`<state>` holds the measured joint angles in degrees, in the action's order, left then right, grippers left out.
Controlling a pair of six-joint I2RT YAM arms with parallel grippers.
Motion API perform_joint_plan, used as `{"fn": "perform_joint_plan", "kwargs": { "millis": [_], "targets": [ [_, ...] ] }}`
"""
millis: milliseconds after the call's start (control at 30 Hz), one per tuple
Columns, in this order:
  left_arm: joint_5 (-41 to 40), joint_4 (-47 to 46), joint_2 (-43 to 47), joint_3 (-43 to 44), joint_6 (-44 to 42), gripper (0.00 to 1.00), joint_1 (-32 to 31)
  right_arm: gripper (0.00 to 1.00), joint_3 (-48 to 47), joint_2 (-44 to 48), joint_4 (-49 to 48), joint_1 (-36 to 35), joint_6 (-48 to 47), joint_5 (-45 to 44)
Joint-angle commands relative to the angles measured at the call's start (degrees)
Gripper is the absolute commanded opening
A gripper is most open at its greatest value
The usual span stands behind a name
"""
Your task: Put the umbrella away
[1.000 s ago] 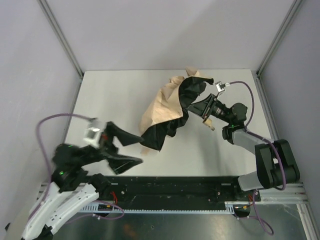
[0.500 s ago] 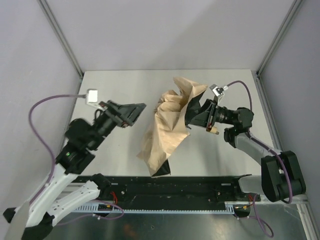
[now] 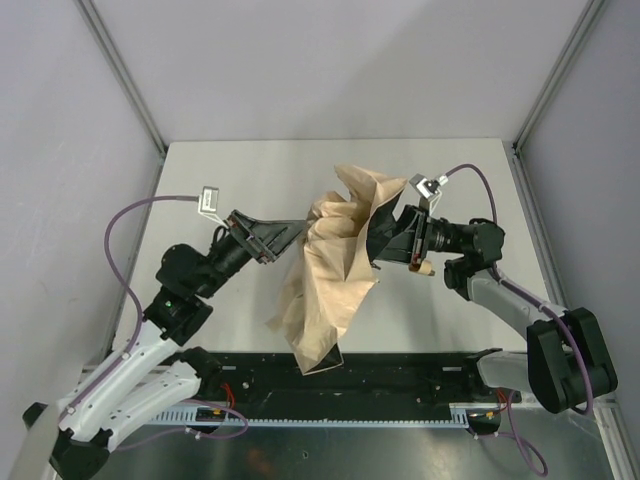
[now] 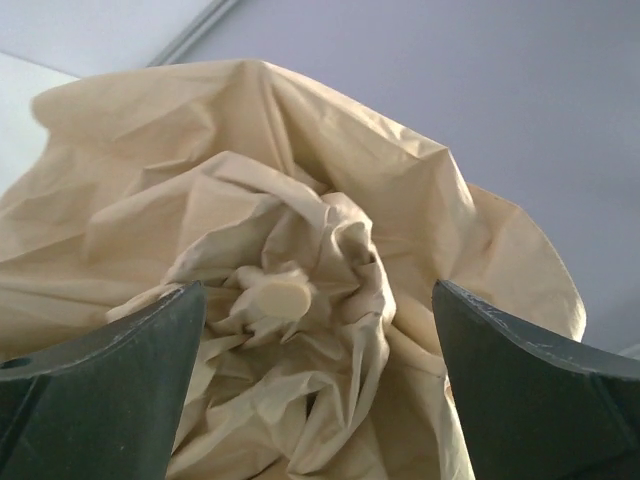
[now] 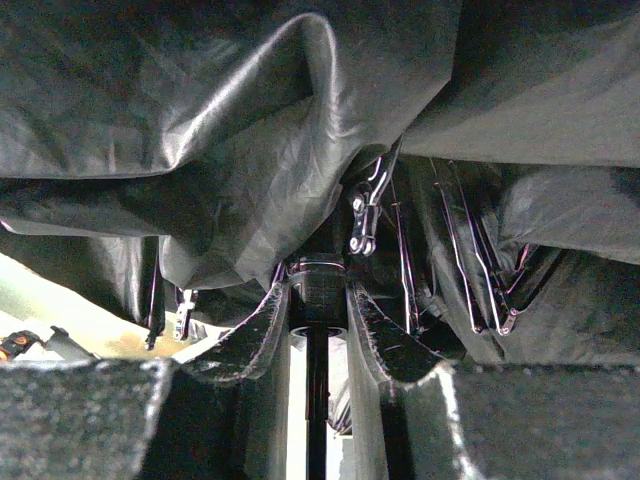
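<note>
Beige umbrella (image 3: 335, 260) sags half-folded at centre frame.
Right gripper (image 5: 318, 300) clamps its black shaft (image 5: 317, 400); left gripper (image 3: 288, 234) gapes wide, empty, left of it.

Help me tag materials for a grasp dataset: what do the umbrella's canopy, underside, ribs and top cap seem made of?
Umbrella canopy: thin woven synthetic, probably polyester, matte beige; it creases sharply. Underside lining: black coated fabric, with a dull sheen. Ribs: thin metal, likely steel; bright glints. Top cap: smooth cream plastic or painted wood; cannot tell which.

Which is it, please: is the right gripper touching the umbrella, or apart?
Touching. The right wrist view shows the right gripper closed on the umbrella, fingers against its shaft.
</note>
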<state>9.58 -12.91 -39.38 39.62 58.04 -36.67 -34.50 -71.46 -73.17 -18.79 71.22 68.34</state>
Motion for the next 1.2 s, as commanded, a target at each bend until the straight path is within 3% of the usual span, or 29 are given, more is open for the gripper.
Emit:
{"fn": "perform_joint_plan", "kwargs": {
  "millis": [0, 233, 400, 533, 633, 700, 800, 867, 900, 1000, 1100, 1167],
  "targets": [
    [6.7, -7.4, -3.2, 1.0, 1.4, 0.99, 0.4, 0.00, -0.7, 2.1, -16.9, -1.9, 0.3, -3.4],
    [9.4, -7.4, -9.3, 1.7, 3.4, 0.90, 0.1, 0.00, -0.7, 2.3, -16.5, -3.9, -0.8, -4.7],
    [12.0, -7.4, -12.8, 4.0, 1.8, 0.56, -0.1, 0.00, -0.7, 3.3, -10.9, -4.9, -5.7, -3.8],
    [13.5, -7.4, -13.4, 5.6, -2.7, 0.23, -0.1, 0.00, -1.0, 8.5, 11.9, -6.7, -21.3, -5.9],
    [15.9, -7.4, -13.6, 7.3, -6.8, 0.09, 0.1, 0.02, -3.4, 12.9, 35.7, -9.8, -38.7, -11.5],
    [18.9, -7.4, -14.2, 8.8, -9.1, 0.04, 0.2, 0.10, -5.0, 14.1, 44.6, -11.9, -44.8, -14.8],
    [23.3, -7.4, -14.9, 10.5, -12.2, 0.01, 0.4, 0.29, -5.6, 14.0, 47.4, -13.8, -46.5, -16.0],
    [26.5, -7.4, -15.5, 11.5, -13.9, 0.00, 0.4, 0.33, -5.6, 13.6, 47.5, -15.0, -46.8, -16.1],
    [28.0, -7.4, -15.9, 12.1, -14.7, 0.00, 0.4, 0.30, -5.7, 13.3, 47.2, -15.6, -46.6, -16.3],
    [32.6, -7.3, -16.8, 13.6, -16.0, 0.00, 0.4, 0.06, -5.7, 12.4, 43.4, -17.7, -45.0, -16.4],
    [34.9, -6.9, -16.6, 14.5, -16.1, 0.03, 0.8, 0.01, -5.3, 14.2, 41.4, -19.4, -44.8, -20.6],
    [35.4, -5.4, -15.8, 15.2, -15.7, 0.29, 2.0, 0.00, -4.8, 16.6, 41.1, -20.7, -45.9, -25.5]
  ]
}}
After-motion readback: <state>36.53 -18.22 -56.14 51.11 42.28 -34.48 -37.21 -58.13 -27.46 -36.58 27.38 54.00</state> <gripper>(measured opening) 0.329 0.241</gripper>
